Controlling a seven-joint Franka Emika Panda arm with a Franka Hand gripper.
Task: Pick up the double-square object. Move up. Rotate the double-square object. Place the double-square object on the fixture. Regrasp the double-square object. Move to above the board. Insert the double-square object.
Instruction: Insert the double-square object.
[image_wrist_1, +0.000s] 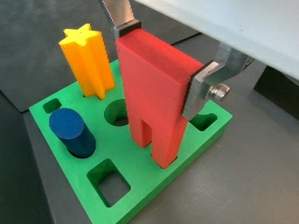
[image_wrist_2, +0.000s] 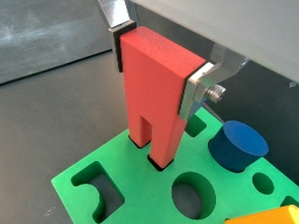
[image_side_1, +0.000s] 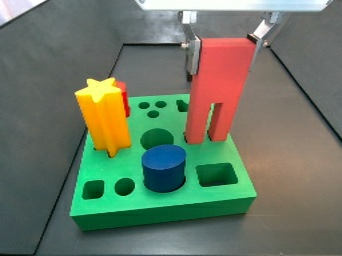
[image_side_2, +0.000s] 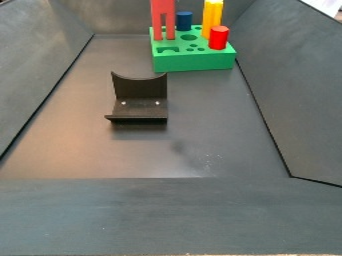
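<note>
The double-square object (image_wrist_1: 158, 96) is a tall red block with two legs. It stands upright in my gripper (image_wrist_1: 163, 57), which is shut on its upper end, one silver finger on each side. Both show in the second wrist view too, the block (image_wrist_2: 158, 96) and the gripper (image_wrist_2: 160, 66). The legs' tips reach the top face of the green board (image_side_1: 134, 210) near its far right edge. I cannot tell how deep they sit. In a side view the block (image_side_1: 221, 90) hangs from the gripper (image_side_1: 223, 45). From afar the block (image_side_2: 162, 20) stands on the board (image_side_2: 187, 62).
A yellow star peg (image_side_1: 102, 115) and a blue cylinder (image_side_1: 164, 165) stand in the board, with several open holes around them. The dark fixture (image_side_2: 136, 100) stands on the floor in front of the board. Dark sloping walls (image_side_2: 40, 90) ring the floor.
</note>
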